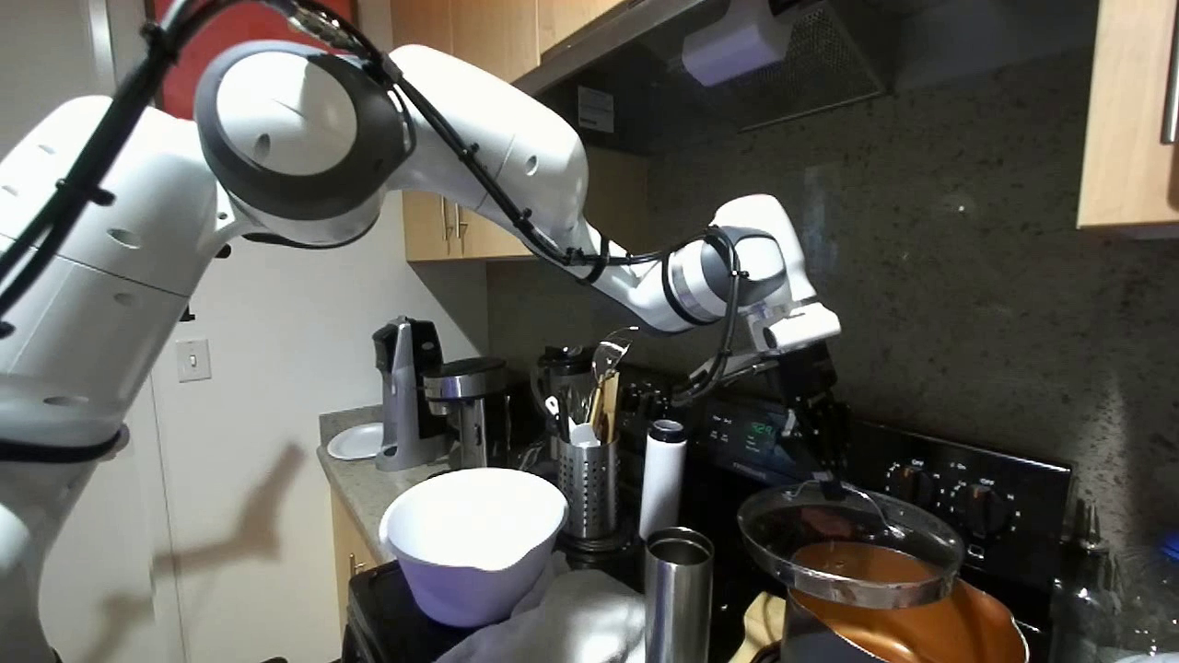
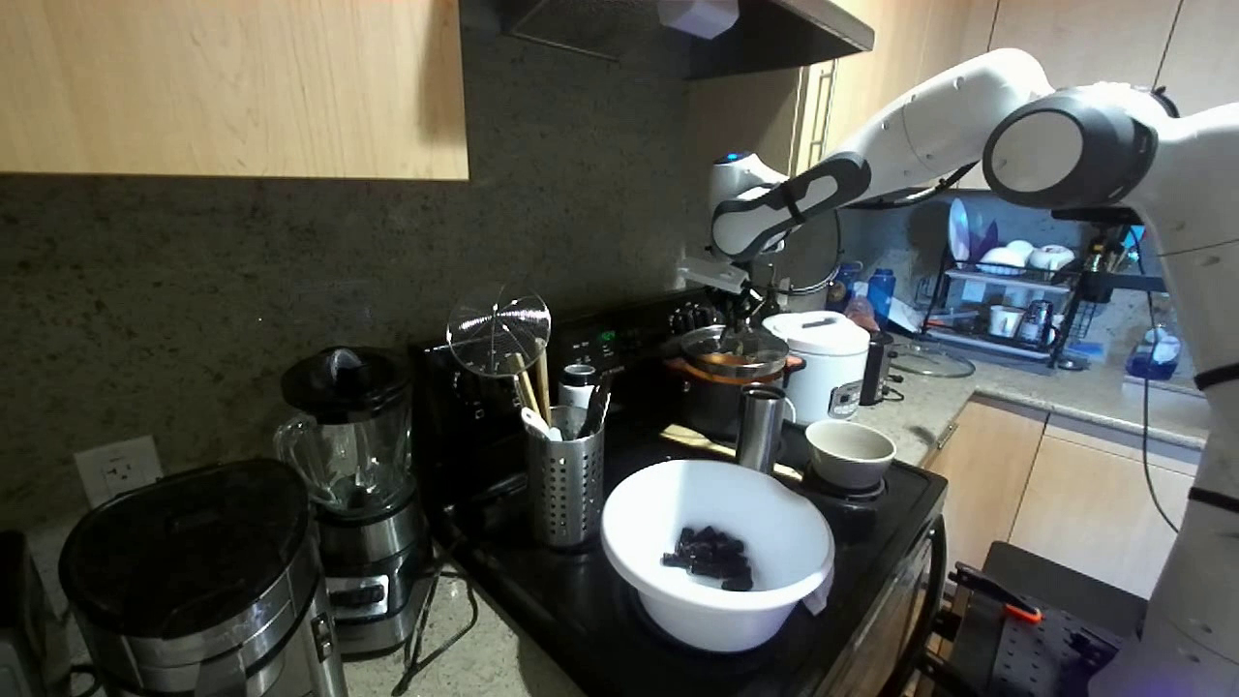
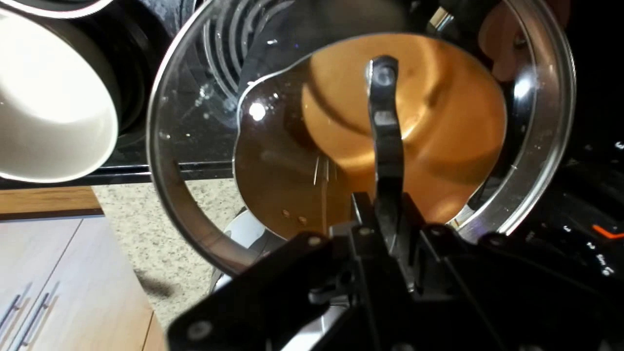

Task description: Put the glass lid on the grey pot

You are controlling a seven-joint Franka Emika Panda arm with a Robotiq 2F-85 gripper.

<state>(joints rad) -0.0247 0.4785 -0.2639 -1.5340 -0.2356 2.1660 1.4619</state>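
Note:
The glass lid (image 1: 852,543) hangs from my gripper (image 1: 832,483) above the grey pot (image 1: 930,626). In an exterior view the lid (image 2: 716,348) is just over the pot (image 2: 716,405), and copper shows beneath it. In the wrist view my gripper (image 3: 381,207) is shut on the dark arched handle (image 3: 385,126) of the lid (image 3: 273,161). The pot's copper inside (image 3: 453,107) shows through the glass, with its rim within the lid's outline. In an exterior view the lid sits towards the left of the pot's opening, apart from the rim and slightly tilted.
A steel cylinder (image 1: 679,589) stands beside the pot, near a wooden utensil (image 2: 692,438). A white cooker (image 2: 818,363) is close behind the pot. A cream bowl (image 2: 850,455) and a large white bowl (image 2: 716,581) are on the stove. The control panel (image 1: 958,497) backs the pot.

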